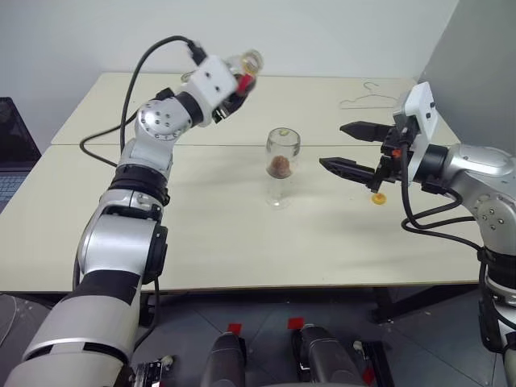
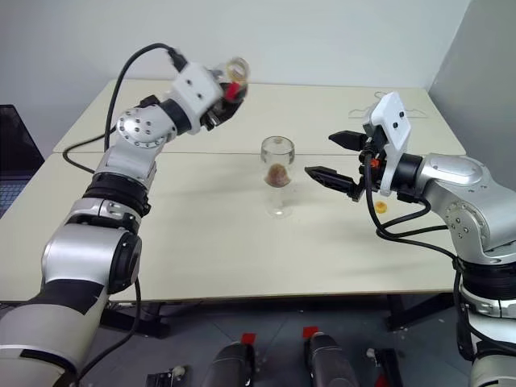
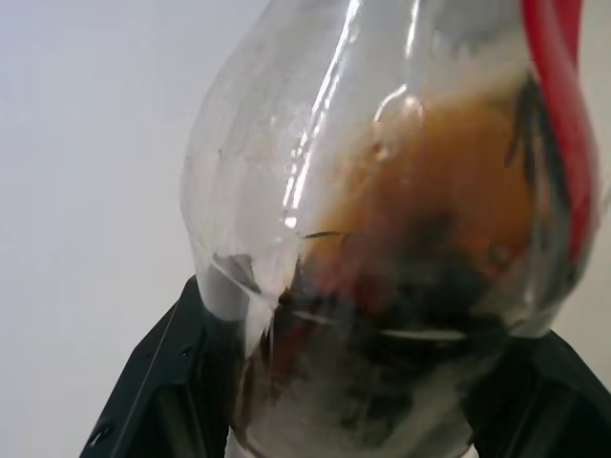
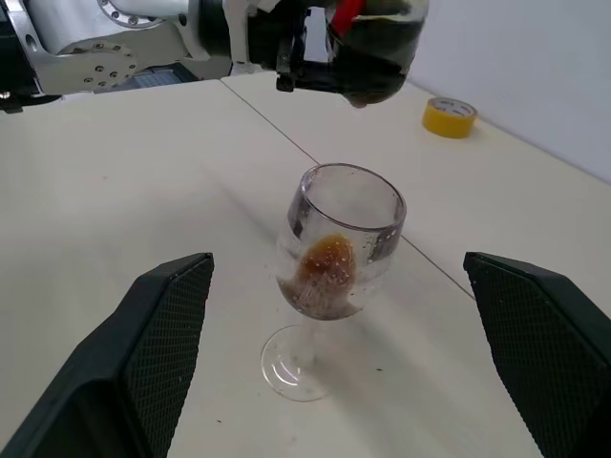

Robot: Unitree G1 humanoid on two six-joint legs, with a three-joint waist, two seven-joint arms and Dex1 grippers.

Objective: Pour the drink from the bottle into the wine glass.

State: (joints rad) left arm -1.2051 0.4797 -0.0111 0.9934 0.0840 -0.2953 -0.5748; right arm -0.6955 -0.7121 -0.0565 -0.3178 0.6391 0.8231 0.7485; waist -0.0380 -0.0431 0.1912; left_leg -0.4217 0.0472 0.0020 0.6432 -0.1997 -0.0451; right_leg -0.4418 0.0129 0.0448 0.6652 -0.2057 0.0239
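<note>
Left gripper (image 2: 228,91) was clamped on the bottle (image 2: 235,74), held up beyond the wine glass (image 2: 277,175), likely so the drink (image 4: 368,52) stops running. Glass stood mid-table (image 2: 201,242) with some brown drink in its bowl. Right gripper (image 2: 337,158) hung wide open beside the glass, holding nothing, probably on standby.

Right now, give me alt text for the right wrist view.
A wine glass holding a little brown drink stands on the table between the open right claw fingers. Behind it, the left claw holds a bottle; a yellow tape roll lies beyond.
</note>
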